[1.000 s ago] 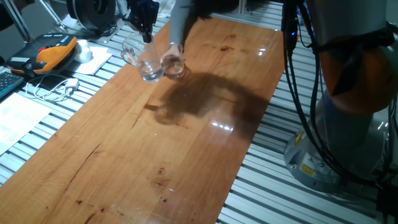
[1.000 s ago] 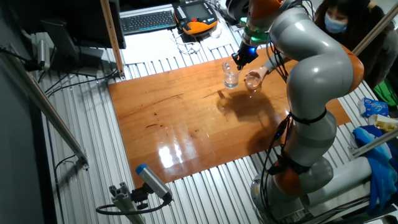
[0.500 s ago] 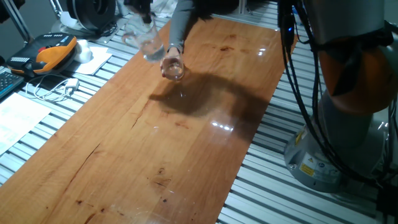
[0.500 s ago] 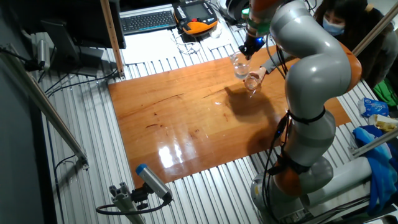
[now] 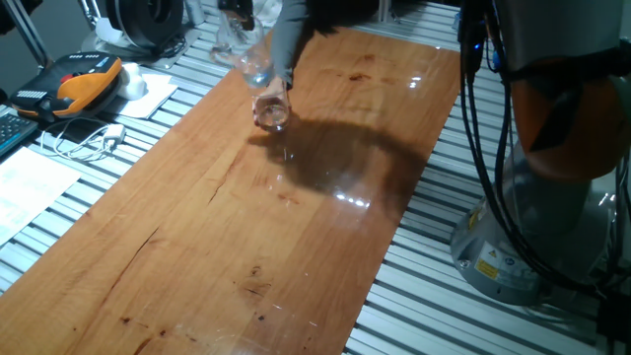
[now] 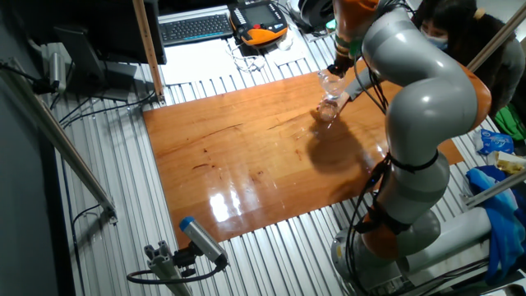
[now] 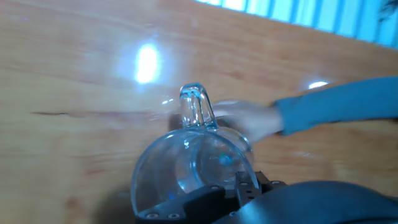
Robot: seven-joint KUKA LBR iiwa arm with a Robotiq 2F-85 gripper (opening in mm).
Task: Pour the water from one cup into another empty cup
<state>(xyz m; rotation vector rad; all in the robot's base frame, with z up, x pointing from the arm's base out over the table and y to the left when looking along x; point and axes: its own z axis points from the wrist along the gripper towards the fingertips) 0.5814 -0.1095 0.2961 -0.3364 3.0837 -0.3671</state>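
While tilted above the tumbler [image 5: 272, 108], mug [image 7: 189, 171] clamped in hand [image 7: 239, 186]

glass cups: 2, one handled mug [image 5: 244, 51] and one small tumbler [image 5: 272, 106]
robot arms: 1 [image 6: 423, 99]
people: 1 [image 6: 448, 26]
keyboards: 1 [image 6: 196, 27]
orange pendants: 1 [image 5: 81, 82]

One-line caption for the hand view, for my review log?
Tool grips the glass mug by its rim, tilted above a person's hand.

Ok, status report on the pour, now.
Gripper shut on clear handled glass mug, tilted over small clear tumbler. Person's hand steadies tumbler. Water flow not discernible.
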